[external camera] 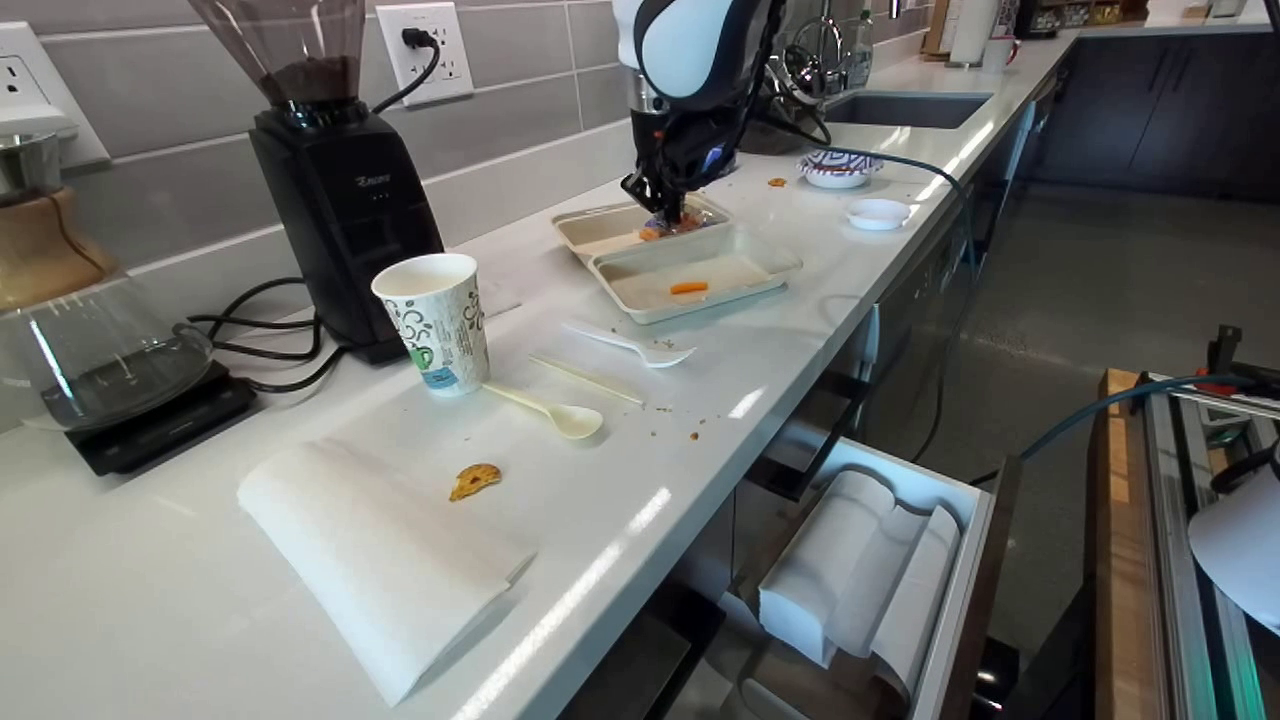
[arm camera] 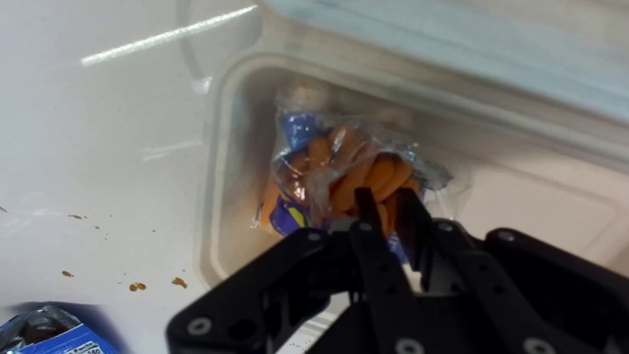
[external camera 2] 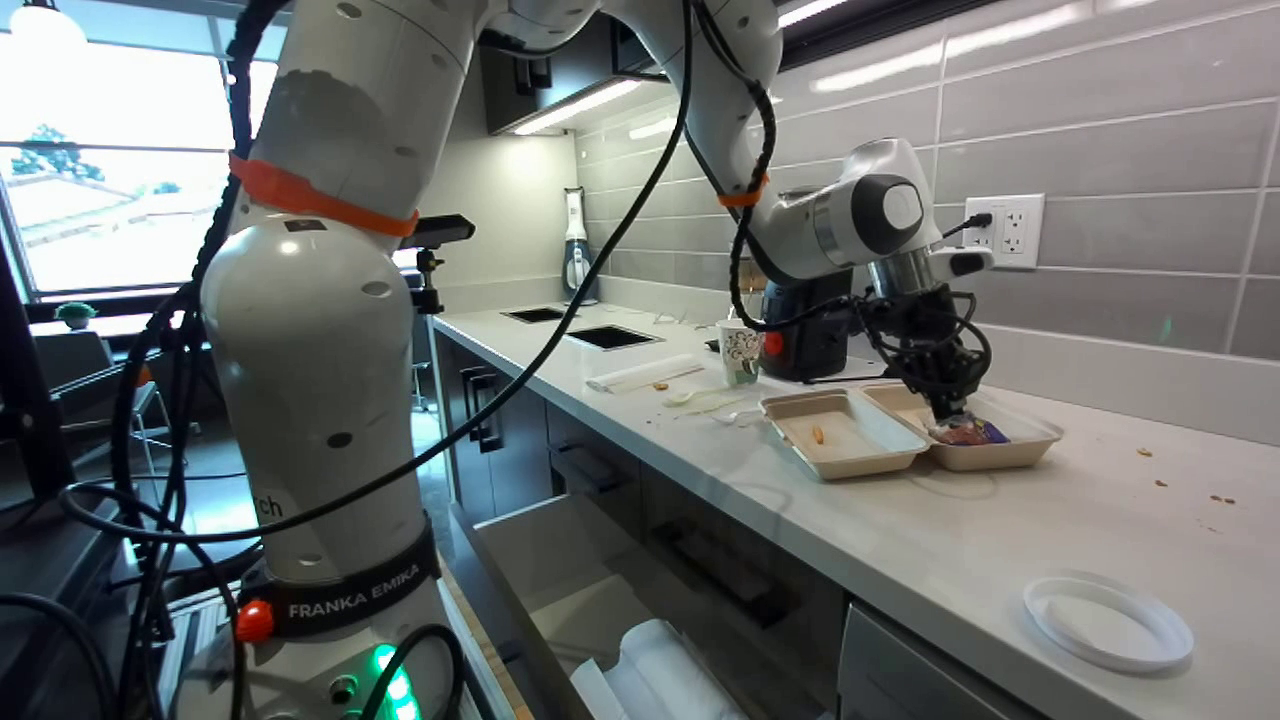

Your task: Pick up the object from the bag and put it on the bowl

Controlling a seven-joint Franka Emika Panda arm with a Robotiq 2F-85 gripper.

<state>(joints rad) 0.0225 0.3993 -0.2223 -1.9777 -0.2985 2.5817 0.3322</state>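
Countertop (external camera: 580, 500) holds grinder (external camera: 345, 215), cup (external camera: 437, 330), spoon (external camera: 574, 421); I can't tell whether the pincer (arm camera: 386, 196) grips carrots (arm camera: 381, 173).

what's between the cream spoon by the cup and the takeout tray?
A pale stick, then, nearer the takeout tray, a white plastic utensil. Clearest in an exterior view.

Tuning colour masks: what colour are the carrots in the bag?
The carrots are orange; the wrist view shows them best.
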